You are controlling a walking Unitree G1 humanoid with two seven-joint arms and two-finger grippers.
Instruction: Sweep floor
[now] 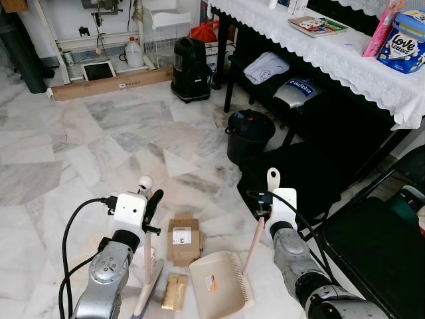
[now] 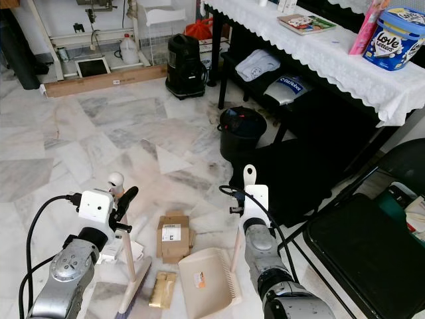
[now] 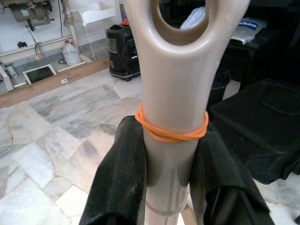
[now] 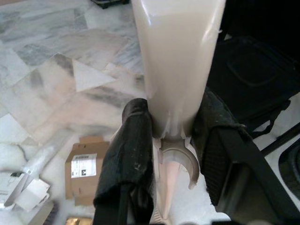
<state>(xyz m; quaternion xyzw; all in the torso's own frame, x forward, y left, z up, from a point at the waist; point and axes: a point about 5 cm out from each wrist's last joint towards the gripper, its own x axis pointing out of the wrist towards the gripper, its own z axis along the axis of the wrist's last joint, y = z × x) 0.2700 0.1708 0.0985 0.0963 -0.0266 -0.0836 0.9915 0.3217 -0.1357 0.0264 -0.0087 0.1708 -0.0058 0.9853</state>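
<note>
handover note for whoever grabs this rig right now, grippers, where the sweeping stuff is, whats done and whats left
Left gripper: shut on the broom handle, brush end down on the marble floor.
Right gripper: shut on the dustpan handle; the dustpan rests on the floor in front of the robot.
Debris: a flattened cardboard box lies just beyond the pan, a small tan packet between brush and pan, white packaging by the brush.
Done: both tools are in hand. Left: nothing is in the pan yet; sweep all the pieces in.
</note>
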